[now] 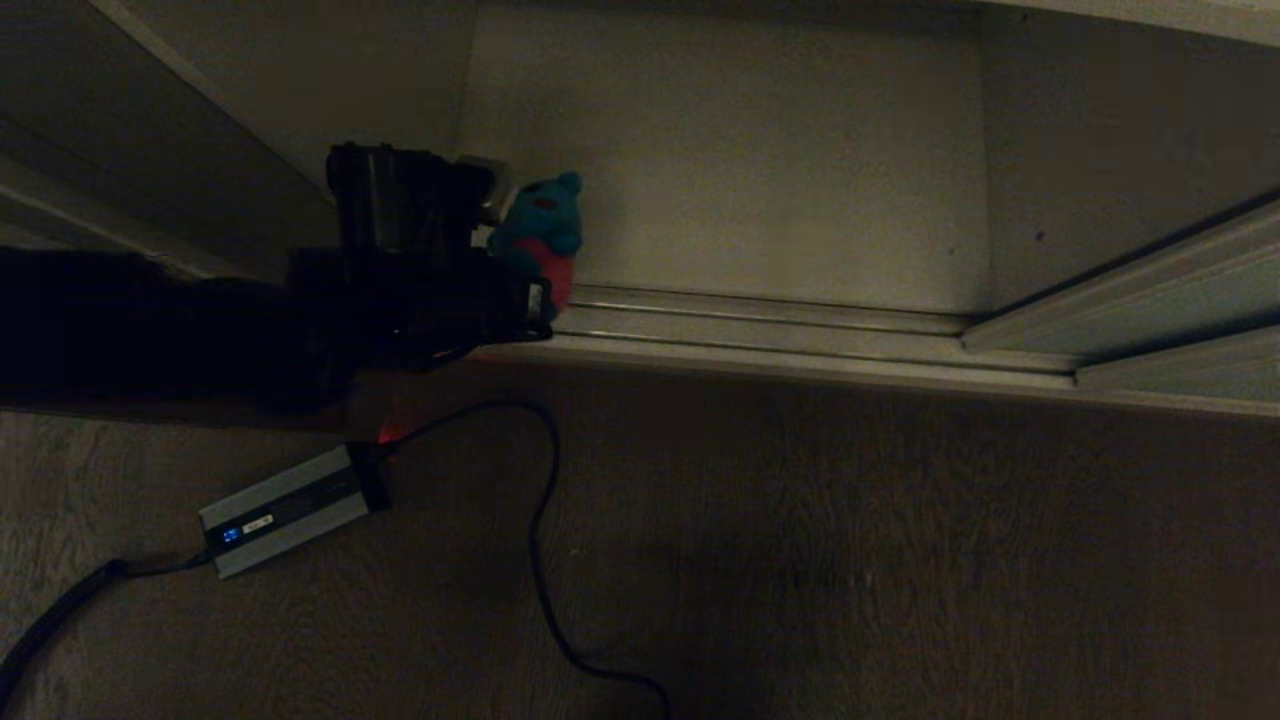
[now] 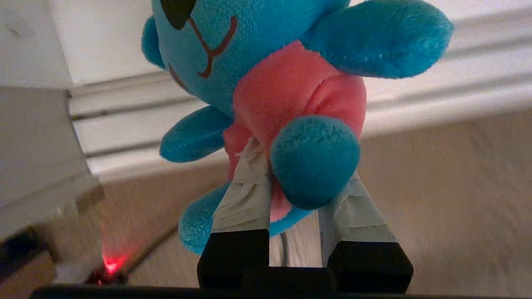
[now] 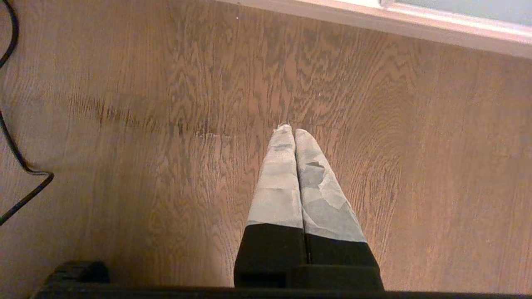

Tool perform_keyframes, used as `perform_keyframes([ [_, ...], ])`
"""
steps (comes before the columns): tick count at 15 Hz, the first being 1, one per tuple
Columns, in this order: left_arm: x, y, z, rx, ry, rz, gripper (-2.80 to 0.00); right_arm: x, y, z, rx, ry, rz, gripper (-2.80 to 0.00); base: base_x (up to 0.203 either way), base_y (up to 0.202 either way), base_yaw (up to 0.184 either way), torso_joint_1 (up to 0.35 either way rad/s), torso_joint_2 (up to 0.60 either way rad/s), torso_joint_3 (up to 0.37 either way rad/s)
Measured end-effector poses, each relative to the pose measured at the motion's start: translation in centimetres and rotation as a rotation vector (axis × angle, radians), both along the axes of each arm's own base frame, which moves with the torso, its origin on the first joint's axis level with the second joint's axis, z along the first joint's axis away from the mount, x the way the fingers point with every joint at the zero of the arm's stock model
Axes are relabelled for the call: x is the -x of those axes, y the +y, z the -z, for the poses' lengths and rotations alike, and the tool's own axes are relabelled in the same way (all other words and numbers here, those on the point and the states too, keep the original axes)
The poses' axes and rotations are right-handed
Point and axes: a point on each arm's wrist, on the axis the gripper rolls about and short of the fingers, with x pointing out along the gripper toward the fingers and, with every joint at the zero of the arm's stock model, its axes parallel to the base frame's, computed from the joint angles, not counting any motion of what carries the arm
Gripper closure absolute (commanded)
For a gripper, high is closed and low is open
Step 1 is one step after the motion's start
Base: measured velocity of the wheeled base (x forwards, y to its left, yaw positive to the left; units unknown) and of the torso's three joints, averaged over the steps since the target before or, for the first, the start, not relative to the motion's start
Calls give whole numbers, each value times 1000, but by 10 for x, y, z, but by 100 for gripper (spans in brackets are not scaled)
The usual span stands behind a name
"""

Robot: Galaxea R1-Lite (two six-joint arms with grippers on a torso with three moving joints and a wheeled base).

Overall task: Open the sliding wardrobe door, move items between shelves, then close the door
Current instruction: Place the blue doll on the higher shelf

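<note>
We carry the teal toy low over the track at the wardrobe's open front, probably to shift it between shelves. Our left gripper pinches its pink belly between taped fingers. Our right gripper hangs closed and empty above the floor.

Your head view is very dim: the left arm reads as a black silhouette. Your wrist views are brighter and warm-toned, the floor smeared with blur beside a small red glow.
</note>
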Motion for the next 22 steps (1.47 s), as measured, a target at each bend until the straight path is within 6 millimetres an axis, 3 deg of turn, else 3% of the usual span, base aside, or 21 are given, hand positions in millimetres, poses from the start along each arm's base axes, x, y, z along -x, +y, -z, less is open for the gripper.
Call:
perform_keyframes([
  [2, 26, 5, -8, 15, 12, 43, 0, 0, 0, 0, 0, 0, 1, 0, 0, 0, 0, 4, 4, 111],
  [6, 98, 13, -22, 34, 83, 155, 0, 0, 0, 0, 0, 0, 1, 0, 0, 0, 0, 2, 1, 184],
  [9, 150, 25, -20, 33, 121, 221, 0, 0, 0, 0, 0, 0, 1, 0, 0, 0, 0, 6, 5, 199],
  [11, 173, 35, -14, 21, 157, 236, 0, 0, 0, 0, 1, 0, 1, 0, 0, 0, 0, 1, 2, 197],
  [14, 188, 43, -24, 41, 119, 248, 0, 0, 0, 0, 0, -1, 0, 0, 0, 0, 0, 1, 2, 198],
  [22, 194, 43, -59, 80, 1, 274, 0, 0, 0, 0, 0, 0, 0, 0, 0, 0, 0, 2, 3, 200],
])
